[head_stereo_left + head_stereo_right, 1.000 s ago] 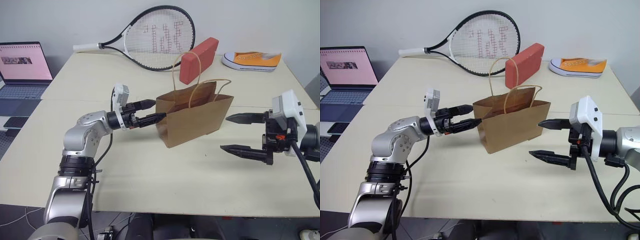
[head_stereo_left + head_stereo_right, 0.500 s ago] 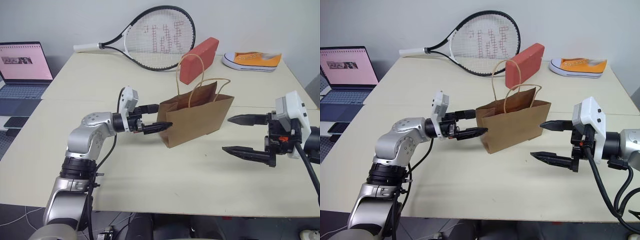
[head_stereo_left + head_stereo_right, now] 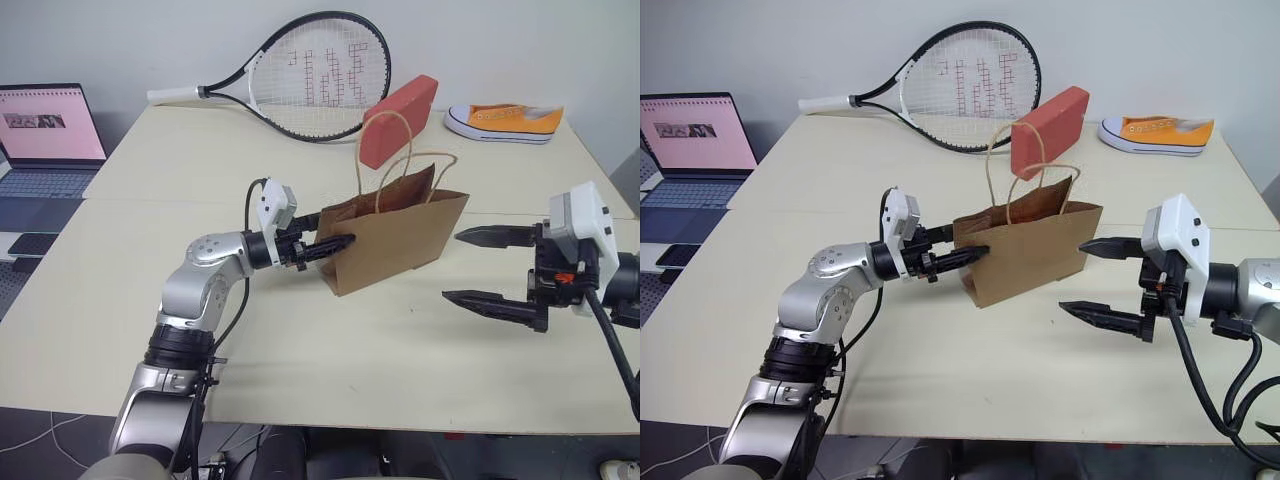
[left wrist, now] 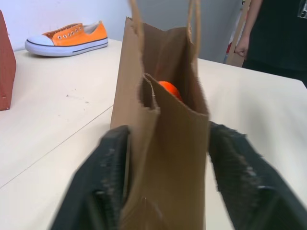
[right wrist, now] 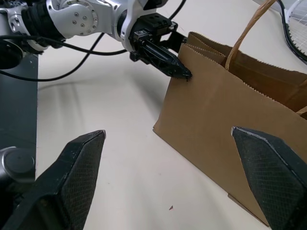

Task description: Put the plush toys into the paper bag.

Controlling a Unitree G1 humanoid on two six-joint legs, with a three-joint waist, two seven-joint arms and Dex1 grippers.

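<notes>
Your brown kraft paper bag [image 3: 395, 238] stands mid-table, an orange plush toy [image 4: 169, 89] inside; the left gripper [image 3: 335, 243] pinches its narrow end, the right gripper [image 3: 480, 268] gapes empty. The cream table [image 3: 300, 340] meets a pale wall.

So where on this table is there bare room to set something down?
The near strip of the table, between the paper bag and the front edge, is bare. So is the far left, between the tennis racket and the left gripper. It is crowded at the far edge: racket, red block, sneaker. The right gripper hangs beside the bag.
</notes>
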